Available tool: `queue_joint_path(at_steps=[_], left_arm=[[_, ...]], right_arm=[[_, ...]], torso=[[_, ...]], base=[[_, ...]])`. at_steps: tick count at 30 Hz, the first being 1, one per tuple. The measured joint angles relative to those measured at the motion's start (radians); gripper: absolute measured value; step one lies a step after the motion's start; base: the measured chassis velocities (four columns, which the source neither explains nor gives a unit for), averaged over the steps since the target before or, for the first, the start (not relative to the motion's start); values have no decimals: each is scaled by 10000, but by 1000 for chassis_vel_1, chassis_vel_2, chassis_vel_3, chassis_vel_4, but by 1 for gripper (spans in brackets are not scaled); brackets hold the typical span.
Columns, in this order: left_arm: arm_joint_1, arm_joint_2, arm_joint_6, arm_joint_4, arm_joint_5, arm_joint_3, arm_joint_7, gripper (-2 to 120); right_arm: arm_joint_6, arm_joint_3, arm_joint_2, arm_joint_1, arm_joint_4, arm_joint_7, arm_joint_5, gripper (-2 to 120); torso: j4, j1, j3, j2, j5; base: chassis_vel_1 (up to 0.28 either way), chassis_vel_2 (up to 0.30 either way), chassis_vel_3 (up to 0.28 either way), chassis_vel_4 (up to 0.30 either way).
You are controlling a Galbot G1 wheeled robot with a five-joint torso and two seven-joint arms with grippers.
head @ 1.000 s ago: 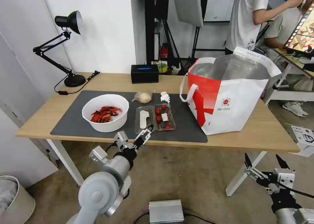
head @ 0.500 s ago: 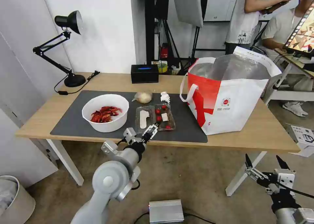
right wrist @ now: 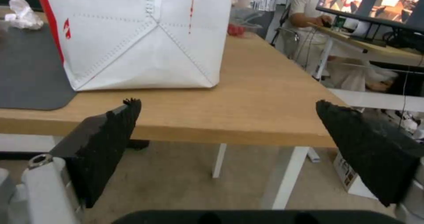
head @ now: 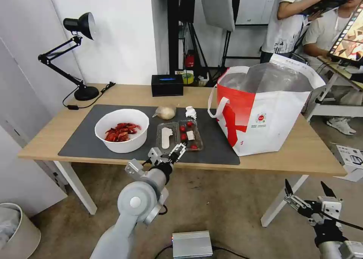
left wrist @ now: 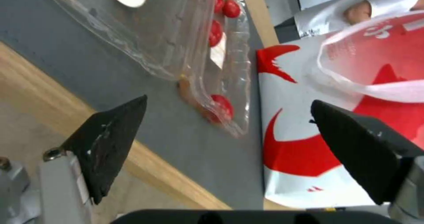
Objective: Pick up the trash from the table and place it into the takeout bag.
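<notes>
Open L gripper [head: 177,152] by clamshell tray [head: 179,136]

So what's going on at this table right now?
The left gripper, open, is at the table's near edge, just short of the clear plastic tray with red bits. Nothing is picked up yet: the white bowl, beige lump and tissue sit on the mat beside the takeout bag. The right gripper hangs open, in front of the table.

Light-wood table [head: 302,153], dark grey mat [head: 87,145]. White bowl [head: 121,130] with red scraps. Clear tray [head: 179,136], red bits inside. Beige bag lump [head: 166,112], white tissue [head: 191,112]. Red-and-white tote [head: 264,115], silver lining, round red logo. Black lamp [head: 75,55], black box [head: 167,85].
</notes>
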Motion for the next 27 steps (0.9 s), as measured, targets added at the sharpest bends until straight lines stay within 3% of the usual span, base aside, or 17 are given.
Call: queue_joint_path(at_steps=[17,27], left_arm=[[-215,-49,-269,623,632,23,423,100],[-284,-30,-724,854,1247,36,1130,100]], right_arm=[[0,-54,31,195,-218,96,24,100],[0,-133,63,283,-307,71,27,100]], torso=[[0,0,0,0,0],[0,0,0,-1,0]], base=[[0,0,0,0],[0,0,0,0]])
